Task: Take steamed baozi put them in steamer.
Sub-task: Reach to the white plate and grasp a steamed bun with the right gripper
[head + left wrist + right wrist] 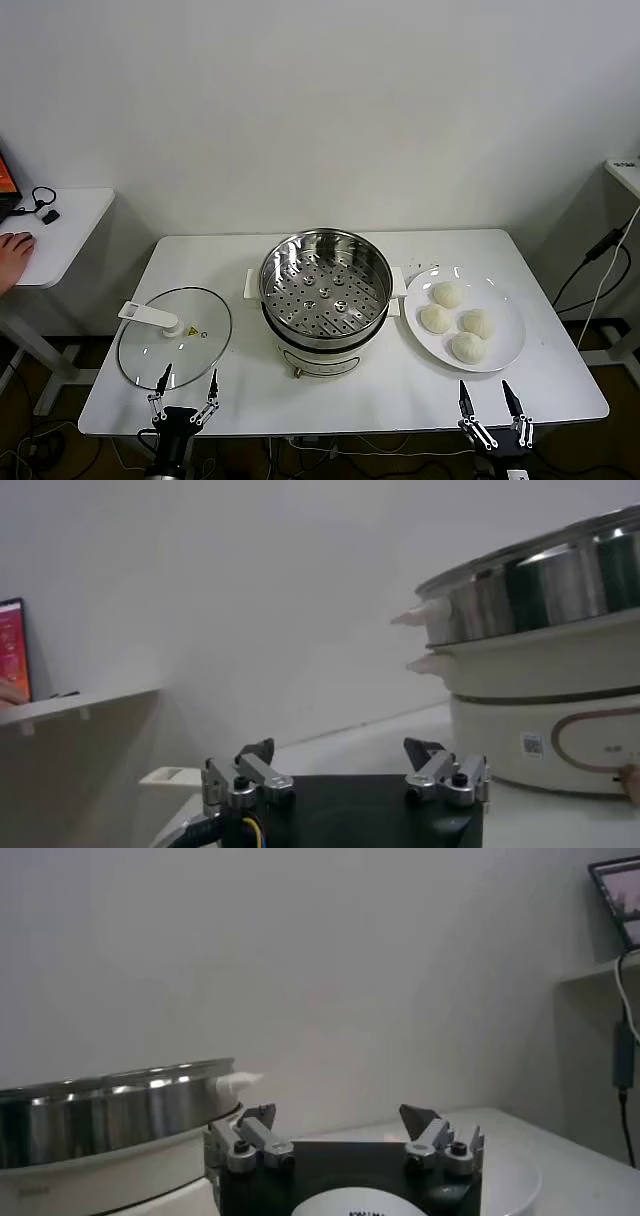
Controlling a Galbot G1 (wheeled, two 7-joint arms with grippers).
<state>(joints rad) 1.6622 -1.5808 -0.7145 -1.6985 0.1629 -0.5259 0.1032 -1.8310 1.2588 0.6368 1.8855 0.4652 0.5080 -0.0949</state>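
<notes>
Four off-white pleated baozi lie on a round white plate at the table's right. The shiny steel steamer with its perforated tray stands empty at the table's middle on a white base; it also shows in the left wrist view and the right wrist view. My left gripper is open and empty at the table's front edge, just before the glass lid. My right gripper is open and empty at the front edge, just before the plate. The baozi do not show in the wrist views.
A flat glass lid with a white handle lies at the table's left. A white side table with a person's hand on it stands at far left. Cables hang at far right.
</notes>
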